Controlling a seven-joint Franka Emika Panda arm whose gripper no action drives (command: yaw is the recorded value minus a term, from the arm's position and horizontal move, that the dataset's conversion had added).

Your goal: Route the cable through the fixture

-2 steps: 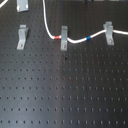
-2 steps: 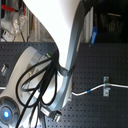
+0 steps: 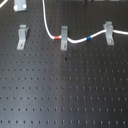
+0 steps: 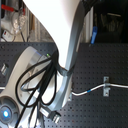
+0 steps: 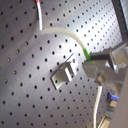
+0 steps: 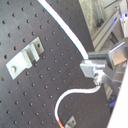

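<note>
I counted four clips on the desk (image 3: pixel 60 90), one cable (image 3: pixel 75 40) through two: clip (image 3: pixel 64 37), clip (image 3: pixel 108 31). Jaws gripped the cable.

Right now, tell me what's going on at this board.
A single robot arm is routing a white cable across a black perforated board. In the first exterior view the cable already runs past two grey clip fixtures, the middle one by its red band and another near its blue band. A third clip, on the first exterior view's left, stands apart from the cable. In the first wrist view the hand is closed on the cable at a green band, next to a clip.
</note>
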